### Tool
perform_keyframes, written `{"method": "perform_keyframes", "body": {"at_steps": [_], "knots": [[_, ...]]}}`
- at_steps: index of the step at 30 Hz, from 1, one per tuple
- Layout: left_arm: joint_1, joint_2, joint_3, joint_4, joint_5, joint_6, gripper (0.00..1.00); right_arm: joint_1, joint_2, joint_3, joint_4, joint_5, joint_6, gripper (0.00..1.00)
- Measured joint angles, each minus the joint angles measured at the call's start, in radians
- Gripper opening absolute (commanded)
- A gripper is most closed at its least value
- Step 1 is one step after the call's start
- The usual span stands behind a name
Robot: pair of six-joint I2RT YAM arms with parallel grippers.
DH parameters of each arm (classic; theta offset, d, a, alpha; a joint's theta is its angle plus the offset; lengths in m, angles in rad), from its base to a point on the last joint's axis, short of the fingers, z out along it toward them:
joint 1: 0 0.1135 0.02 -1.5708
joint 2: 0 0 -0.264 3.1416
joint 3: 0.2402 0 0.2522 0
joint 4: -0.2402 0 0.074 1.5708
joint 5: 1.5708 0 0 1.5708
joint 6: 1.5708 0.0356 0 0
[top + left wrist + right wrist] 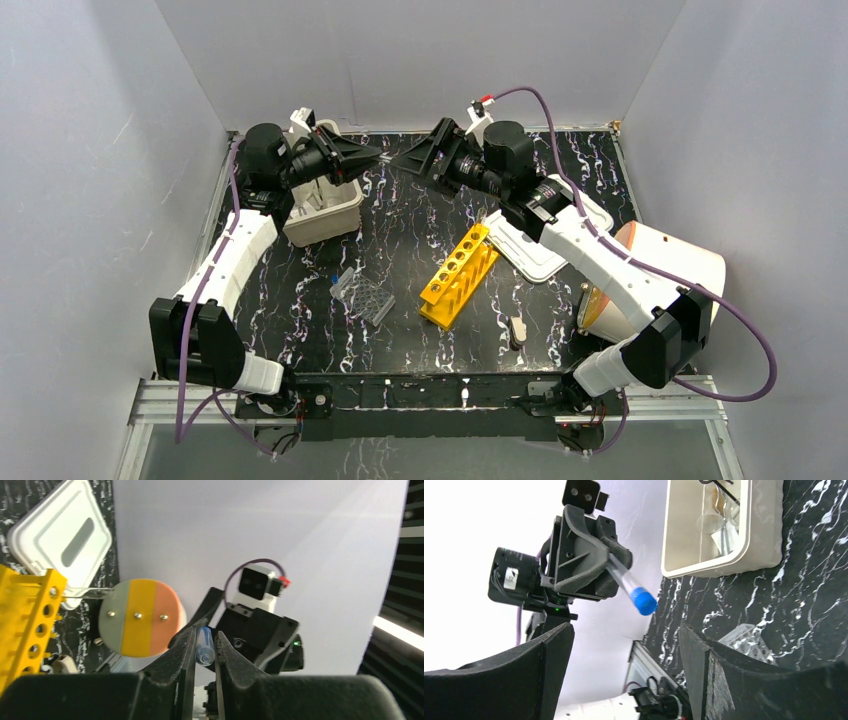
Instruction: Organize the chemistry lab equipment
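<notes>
Pinches blue-capped tube (626, 582) in left gripper (205, 639), clear of the table beside the beige bin (724, 562), cap aimed at right gripper (624, 630). Presents right gripper spread wide opposite, judged ready for handover. Likely destination: yellow rack (460, 277), mid-table.

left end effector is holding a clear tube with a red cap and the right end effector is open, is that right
Not quite: the cap is blue, not red. The right wrist view shows the left end effector holding a clear tube with the blue cap at its free end. The right end effector is open, as you said.
</notes>
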Motion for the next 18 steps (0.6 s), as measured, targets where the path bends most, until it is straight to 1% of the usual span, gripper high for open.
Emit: {"method": "perform_keyframes", "body": {"at_steps": [2, 7, 13, 17, 18], "knots": [[0.0, 0.0, 0.0, 0.051, -0.003, -0.06, 0.0, 0.0, -0.001, -0.006, 0.005, 0.009, 0.048, 0.79], [0.0, 0.0, -0.001, 0.118, -0.009, -0.148, 0.0, 0.0, -0.006, -0.037, 0.063, 0.026, 0.143, 0.61], [0.0, -0.005, -0.02, 0.16, -0.009, -0.199, 0.0, -0.003, -0.006, -0.038, 0.14, 0.045, 0.237, 0.53], [0.0, -0.016, -0.046, 0.177, -0.01, -0.227, 0.0, -0.003, -0.003, -0.037, 0.172, 0.045, 0.277, 0.43], [0.0, -0.017, -0.048, 0.184, -0.011, -0.233, 0.0, -0.005, 0.0, -0.037, 0.175, 0.045, 0.285, 0.42]]}}
